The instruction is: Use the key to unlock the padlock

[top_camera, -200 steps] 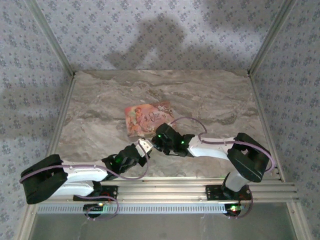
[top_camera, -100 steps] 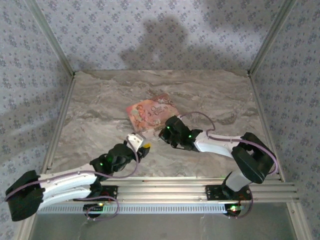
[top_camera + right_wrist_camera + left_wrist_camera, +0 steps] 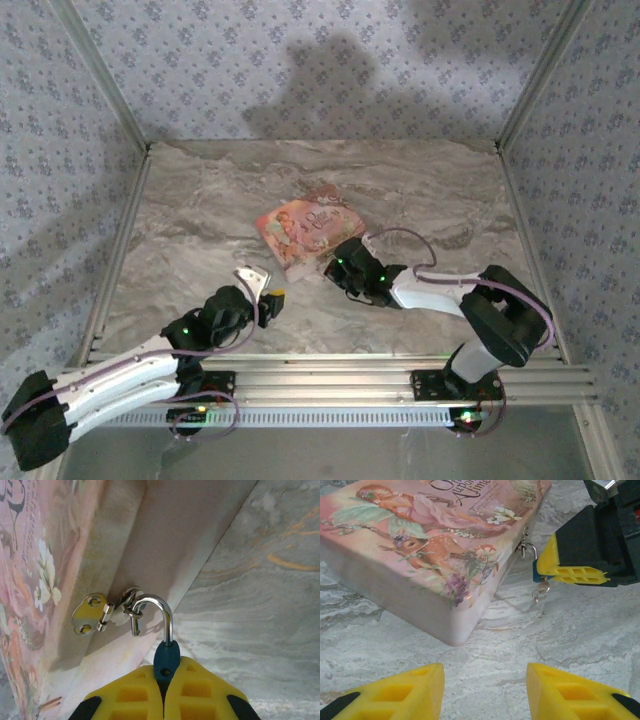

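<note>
Left hand (image 3: 485, 680), jaws now about half apart and empty, has let go and drawn back toward the near left of the worktop (image 3: 180, 230). A second ago it was shut and close against the right hand (image 3: 166, 672). Key (image 3: 540, 587) is left hanging from the underside of the padlock (image 3: 166, 659), so the turning step is probably over. The right hand is pressed shut on the padlock's blue-green body, ahead and to the right of the left hand, well apart. Shackle (image 3: 159, 611) is hooked through the hasp (image 3: 90, 614) on the front wall of the pink box (image 3: 420, 555). Its short leg appears to stand clear of the body, which suggests the lock has opened but is not yet unhooked.
</note>
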Motion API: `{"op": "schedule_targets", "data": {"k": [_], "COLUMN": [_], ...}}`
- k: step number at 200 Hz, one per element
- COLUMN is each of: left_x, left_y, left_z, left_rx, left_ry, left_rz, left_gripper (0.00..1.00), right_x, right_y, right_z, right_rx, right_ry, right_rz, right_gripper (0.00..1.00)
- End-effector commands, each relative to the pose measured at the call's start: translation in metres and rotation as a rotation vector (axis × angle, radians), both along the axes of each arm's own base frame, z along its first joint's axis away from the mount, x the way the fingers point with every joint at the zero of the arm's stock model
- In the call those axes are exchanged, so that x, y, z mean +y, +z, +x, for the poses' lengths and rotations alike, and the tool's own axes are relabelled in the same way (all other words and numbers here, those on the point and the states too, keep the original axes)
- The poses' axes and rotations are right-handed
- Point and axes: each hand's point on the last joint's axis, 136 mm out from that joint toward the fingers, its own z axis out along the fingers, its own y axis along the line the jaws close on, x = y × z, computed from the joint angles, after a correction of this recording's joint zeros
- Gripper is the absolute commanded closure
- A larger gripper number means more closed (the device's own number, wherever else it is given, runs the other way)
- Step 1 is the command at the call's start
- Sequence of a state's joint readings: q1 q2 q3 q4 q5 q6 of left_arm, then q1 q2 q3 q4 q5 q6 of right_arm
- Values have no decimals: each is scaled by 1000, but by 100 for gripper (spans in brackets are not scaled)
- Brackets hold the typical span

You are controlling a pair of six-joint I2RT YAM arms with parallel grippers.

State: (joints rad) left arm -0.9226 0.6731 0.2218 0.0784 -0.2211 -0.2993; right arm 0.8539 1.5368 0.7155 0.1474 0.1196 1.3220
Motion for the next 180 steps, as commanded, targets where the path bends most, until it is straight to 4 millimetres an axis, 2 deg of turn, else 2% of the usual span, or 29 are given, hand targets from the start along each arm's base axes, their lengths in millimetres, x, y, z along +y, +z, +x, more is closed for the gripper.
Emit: {"op": "schedule_targets", "data": {"k": [1,37,60,89,135,180], "left_x": [0,1,2,5,13,22], "left_y": [4,7,9,7,7,17], "left_z": [-1,1,1,0,-4,-7], "left_rx": [21,4,-3,-1,-5,-16], "left_ry": [11,16,16,19,36,45], "left_rz": [-48,-46,-45,-47,-48,-28], "left_gripper": [53,53,53,53,52,51], "right_x": [-2,1,-3,-8,-2,-26], "right_y": [18,37,42,28,7,1], "right_z": [13,22,28,33,35,34], "right_rx": [-95,-178,-215,-188,-140,-83], "right_ry": [-99,-181,-241,-278,-231,-177], "right_rz": [18,21,0,-27,-30,-81], "right_gripper": [100,100,100,100,100,100]}}
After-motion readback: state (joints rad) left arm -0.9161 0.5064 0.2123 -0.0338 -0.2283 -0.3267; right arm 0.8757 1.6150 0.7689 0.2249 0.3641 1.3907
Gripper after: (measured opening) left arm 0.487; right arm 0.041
